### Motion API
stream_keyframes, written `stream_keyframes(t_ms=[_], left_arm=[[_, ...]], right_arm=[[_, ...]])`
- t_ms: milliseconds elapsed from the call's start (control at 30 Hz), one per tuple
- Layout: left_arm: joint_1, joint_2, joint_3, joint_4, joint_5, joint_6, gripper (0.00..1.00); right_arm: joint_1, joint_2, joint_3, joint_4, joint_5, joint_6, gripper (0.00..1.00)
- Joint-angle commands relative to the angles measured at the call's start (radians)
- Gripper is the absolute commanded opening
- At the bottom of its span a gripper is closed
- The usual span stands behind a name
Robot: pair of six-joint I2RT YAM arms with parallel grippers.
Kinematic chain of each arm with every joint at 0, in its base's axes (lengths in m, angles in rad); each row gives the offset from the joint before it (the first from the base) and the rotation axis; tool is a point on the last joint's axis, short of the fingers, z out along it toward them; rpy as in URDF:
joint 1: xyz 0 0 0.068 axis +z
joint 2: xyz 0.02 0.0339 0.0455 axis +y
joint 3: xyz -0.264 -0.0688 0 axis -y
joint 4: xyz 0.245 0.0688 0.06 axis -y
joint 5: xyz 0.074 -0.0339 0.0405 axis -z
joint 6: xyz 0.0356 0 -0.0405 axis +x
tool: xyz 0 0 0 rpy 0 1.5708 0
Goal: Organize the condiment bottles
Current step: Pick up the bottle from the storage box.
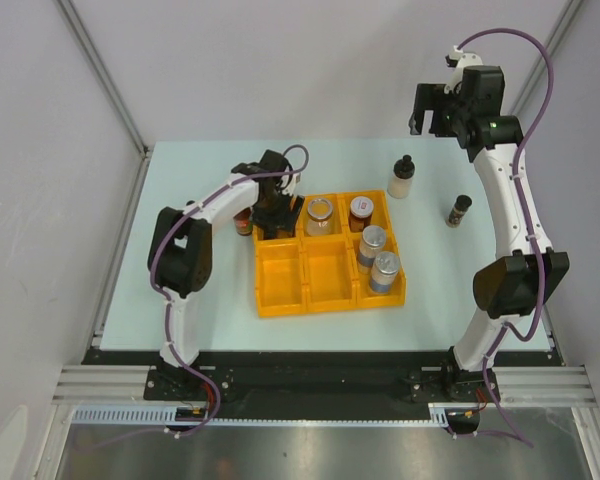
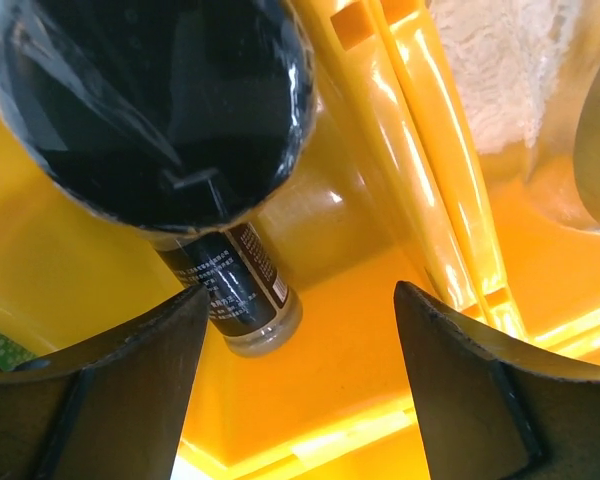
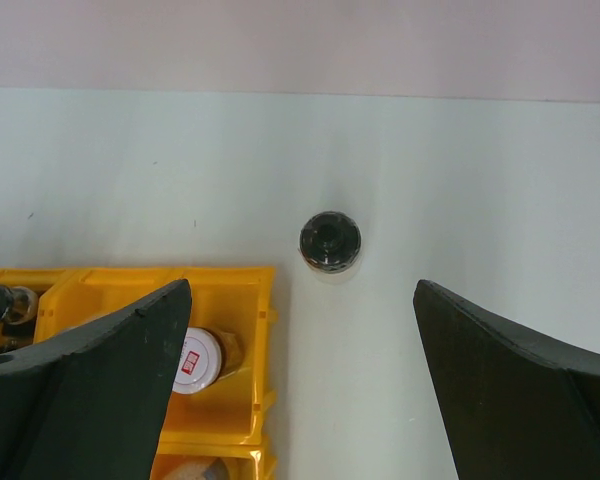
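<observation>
The condiment bottles are spread over the yellow tray (image 1: pixel 280 285) and the table. My left gripper (image 1: pixel 273 215) hangs in the tray's back-left compartment, open, with a black-capped dark bottle (image 2: pixel 235 285) standing upright close to its left finger (image 2: pixel 100 390). Nothing is clamped between the fingers of the left gripper (image 2: pixel 300 292). A silver-lidded jar (image 1: pixel 319 215), a white-lidded jar (image 1: pixel 359 212) and two blue-labelled shakers (image 1: pixel 372 245) stand in other compartments. My right gripper (image 1: pixel 430 110) is raised at the back right, open and empty; in its wrist view the right gripper (image 3: pixel 302 285) looks down on a black-capped bottle (image 3: pixel 330 241).
A cream-filled jar with a black cap (image 1: pixel 403 177) and a small dark spice jar (image 1: pixel 459 210) stand on the table right of the tray. A red bottle (image 1: pixel 243 222) stands just left of the tray, beside my left arm. The tray's front left and middle compartments hold nothing.
</observation>
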Motion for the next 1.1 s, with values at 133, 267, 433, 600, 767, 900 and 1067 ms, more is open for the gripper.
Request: stream_keyframes(t_ms=[133, 267, 433, 600, 767, 900, 1067], left_arm=[[-0.018, -0.035, -0.089, 0.063, -0.205, -0.028, 0.76], [-0.027, -0.023, -0.097, 0.061, -0.245, -0.065, 0.77], [-0.027, -0.021, -0.094, 0.067, -0.221, -0.075, 0.82], [-0.027, 0.043, -0.076, 0.049, -0.21, -0.075, 0.83], [-0.029, 0.115, -0.056, 0.034, -0.181, -0.074, 0.79], [-0.029, 0.143, -0.053, 0.034, -0.158, -0.065, 0.66], [-0.029, 0.16, -0.048, 0.023, -0.144, -0.054, 0.59]], right_arm=[[-0.005, 0.007, -0.013, 0.036, -0.035, 0.006, 1.0], [-0.005, 0.019, -0.002, 0.033, -0.051, 0.012, 1.0], [-0.005, 0.033, -0.005, 0.026, -0.052, 0.011, 1.0], [-0.006, 0.04, -0.004, 0.027, -0.069, 0.017, 1.0], [-0.003, 0.046, -0.001, 0.021, -0.084, 0.024, 1.0], [-0.005, 0.046, 0.003, 0.019, -0.092, 0.028, 1.0], [-0.003, 0.051, 0.01, 0.016, -0.101, 0.032, 1.0]])
